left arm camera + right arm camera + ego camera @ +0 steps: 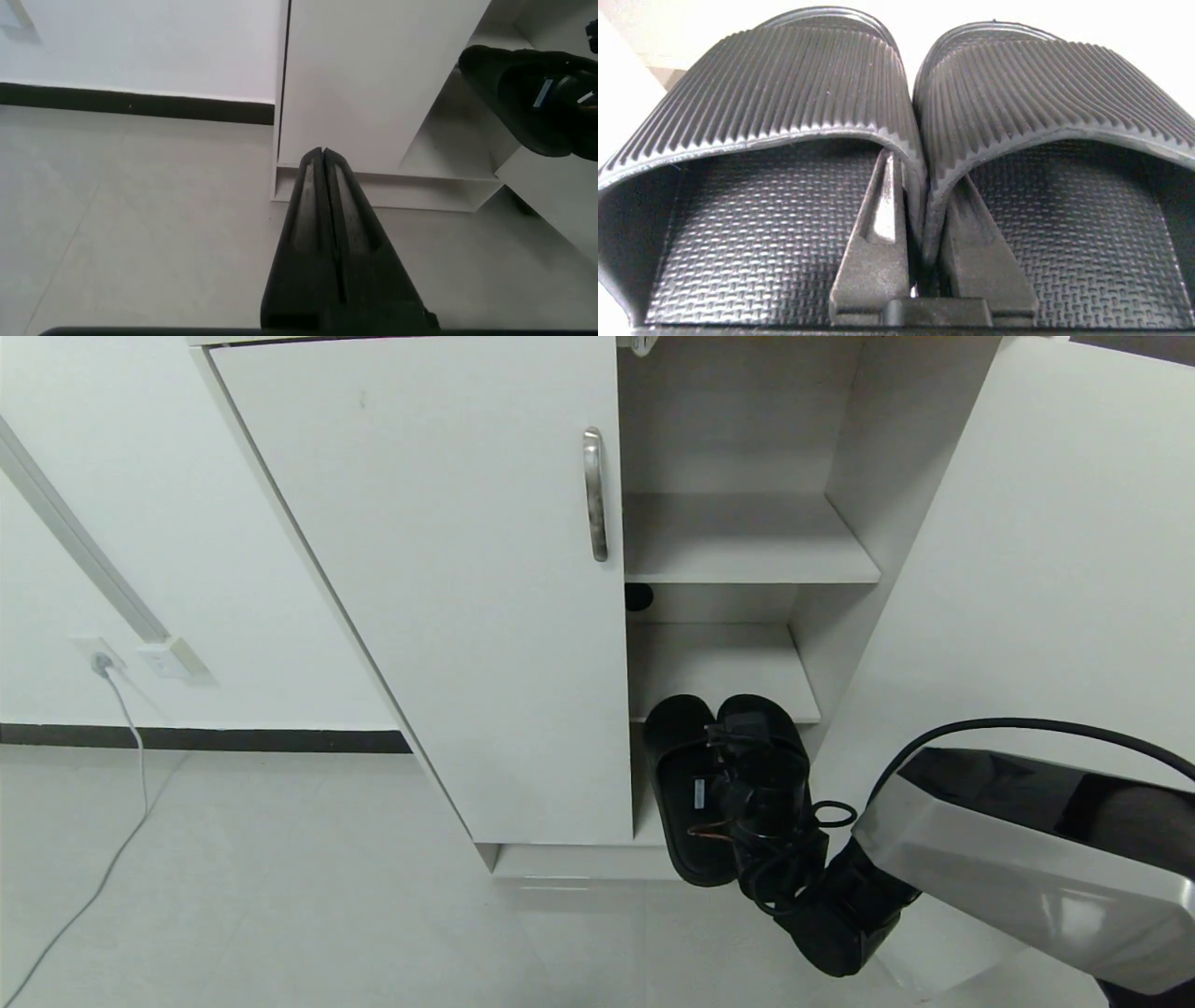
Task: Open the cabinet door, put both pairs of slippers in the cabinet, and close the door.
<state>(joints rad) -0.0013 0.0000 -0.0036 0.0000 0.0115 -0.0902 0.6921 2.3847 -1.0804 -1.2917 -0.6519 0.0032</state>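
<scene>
The left gripper hangs over the floor, facing the cabinet base, fingers pressed together. In the head view, the slippers hang at 5 o'clock before the lower shelf, their inner walls pinched between the right gripper's fingers. The open door stands at 3 o'clock.

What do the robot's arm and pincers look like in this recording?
The right arm has an angular shell, silver-grey with glossy black panels. A black cable arcs over it, and thinner black cables loop at the wrist. The left pincer and right pincer both have long, tapering black fingers.
</scene>
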